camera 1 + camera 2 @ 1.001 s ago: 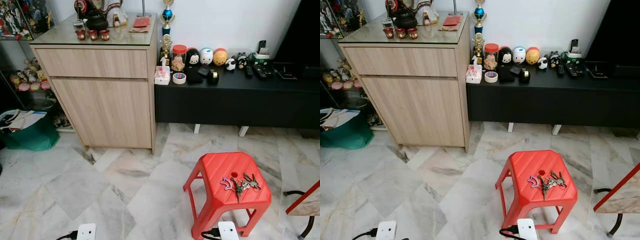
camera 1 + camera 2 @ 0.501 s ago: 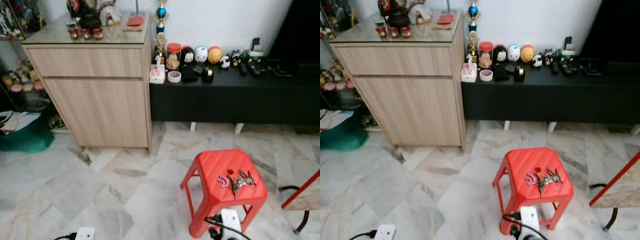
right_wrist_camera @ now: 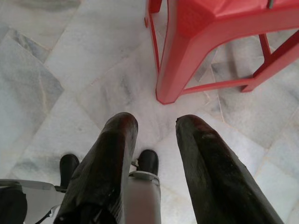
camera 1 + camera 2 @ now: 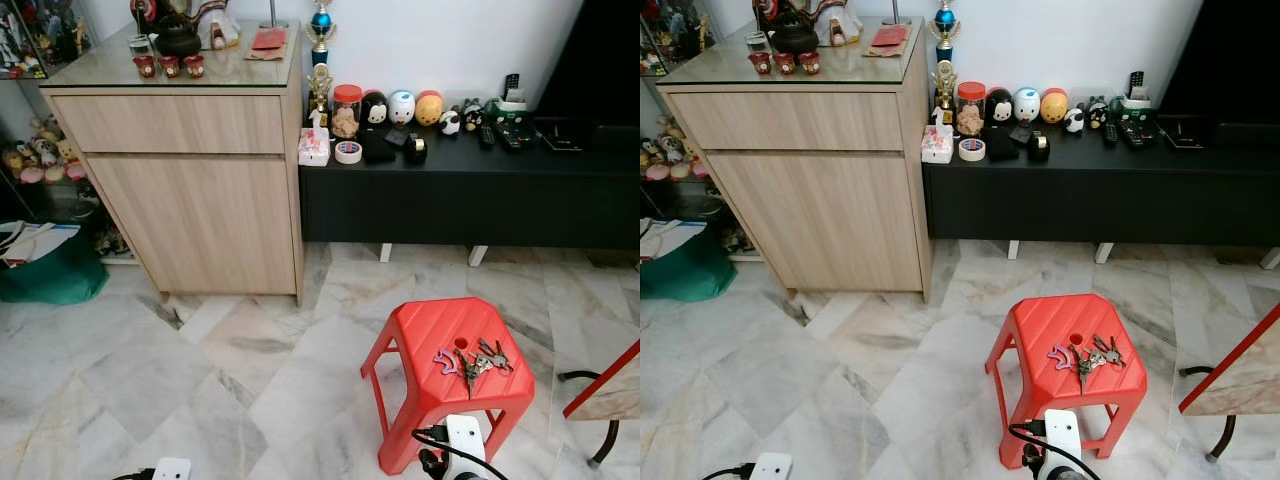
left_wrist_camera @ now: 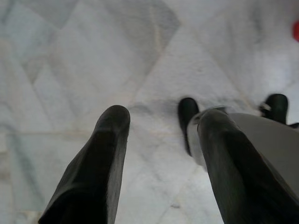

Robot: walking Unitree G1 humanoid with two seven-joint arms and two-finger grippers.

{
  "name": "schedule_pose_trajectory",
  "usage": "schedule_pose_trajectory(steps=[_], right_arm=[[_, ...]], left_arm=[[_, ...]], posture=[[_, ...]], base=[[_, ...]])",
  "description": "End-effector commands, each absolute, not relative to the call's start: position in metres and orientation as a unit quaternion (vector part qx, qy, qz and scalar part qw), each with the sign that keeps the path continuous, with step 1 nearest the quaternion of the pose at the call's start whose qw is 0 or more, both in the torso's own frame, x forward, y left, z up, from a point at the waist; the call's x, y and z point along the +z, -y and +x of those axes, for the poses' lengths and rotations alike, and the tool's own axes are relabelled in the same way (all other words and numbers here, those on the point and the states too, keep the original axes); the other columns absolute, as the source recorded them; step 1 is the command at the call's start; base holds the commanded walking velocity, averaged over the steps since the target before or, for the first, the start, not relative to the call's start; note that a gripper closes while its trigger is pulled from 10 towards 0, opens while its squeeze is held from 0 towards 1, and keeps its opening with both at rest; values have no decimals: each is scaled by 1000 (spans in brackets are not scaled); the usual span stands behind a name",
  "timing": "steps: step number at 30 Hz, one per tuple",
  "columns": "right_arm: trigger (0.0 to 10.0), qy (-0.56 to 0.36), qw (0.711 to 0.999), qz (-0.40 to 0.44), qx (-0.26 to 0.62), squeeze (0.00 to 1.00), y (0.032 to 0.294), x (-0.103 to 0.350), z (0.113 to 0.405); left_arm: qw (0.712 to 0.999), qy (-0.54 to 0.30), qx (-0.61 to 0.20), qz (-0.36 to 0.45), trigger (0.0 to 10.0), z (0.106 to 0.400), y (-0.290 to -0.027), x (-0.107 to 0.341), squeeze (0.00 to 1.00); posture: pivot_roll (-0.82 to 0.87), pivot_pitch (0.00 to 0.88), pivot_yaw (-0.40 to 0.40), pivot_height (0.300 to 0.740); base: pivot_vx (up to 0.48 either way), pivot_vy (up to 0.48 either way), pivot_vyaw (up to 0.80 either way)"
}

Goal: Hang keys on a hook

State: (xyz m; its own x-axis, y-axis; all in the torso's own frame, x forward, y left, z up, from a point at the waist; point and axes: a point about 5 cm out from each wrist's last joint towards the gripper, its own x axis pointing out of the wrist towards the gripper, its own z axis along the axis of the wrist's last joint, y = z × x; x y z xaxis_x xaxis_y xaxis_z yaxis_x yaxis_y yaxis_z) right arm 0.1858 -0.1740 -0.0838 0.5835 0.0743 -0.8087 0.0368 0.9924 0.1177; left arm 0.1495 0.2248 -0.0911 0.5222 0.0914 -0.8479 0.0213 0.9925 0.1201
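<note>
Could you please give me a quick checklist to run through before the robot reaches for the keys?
1. Keys lying in plain sight on the red stool: ok.
2. Nothing stacked over the keys: ok.
3. Right pincer open, holding nothing, above the marble floor near a stool leg: ok.
4. Left pincer open, holding nothing: ok.
5. Right pincer raised to seat height: not ok, it hangs low beside the stool.
6. Hook for hanging located: cannot tell.

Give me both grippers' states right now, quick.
Left gripper: open, holding nothing, hanging over the marble floor.
Right gripper: open, holding nothing, low beside the red stool.
</note>
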Motion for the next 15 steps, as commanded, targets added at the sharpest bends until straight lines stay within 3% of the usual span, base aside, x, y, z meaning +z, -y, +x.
schedule_pose_trajectory(steps=[1, 12, 15], right_arm=[[10000, -456, 887, 67, 3, 0, 176, -84, 186], [10000, -454, 889, 66, 2, 0, 179, -83, 187], [10000, -453, 889, 67, 2, 0, 179, -82, 188]], left_arm=[[871, -487, 13, 66, 10000, 152, -223, -91, 0], [878, -475, 16, 61, 10000, 161, -221, -87, 0], [879, -474, 20, 52, 10000, 161, -221, -87, 0]], posture=[[-21, 0, -20, 740], [-27, 0, -25, 740], [-25, 0, -27, 740]], base=[[0, -398, 0], [0, -367, 0], [0, -85, 0]])
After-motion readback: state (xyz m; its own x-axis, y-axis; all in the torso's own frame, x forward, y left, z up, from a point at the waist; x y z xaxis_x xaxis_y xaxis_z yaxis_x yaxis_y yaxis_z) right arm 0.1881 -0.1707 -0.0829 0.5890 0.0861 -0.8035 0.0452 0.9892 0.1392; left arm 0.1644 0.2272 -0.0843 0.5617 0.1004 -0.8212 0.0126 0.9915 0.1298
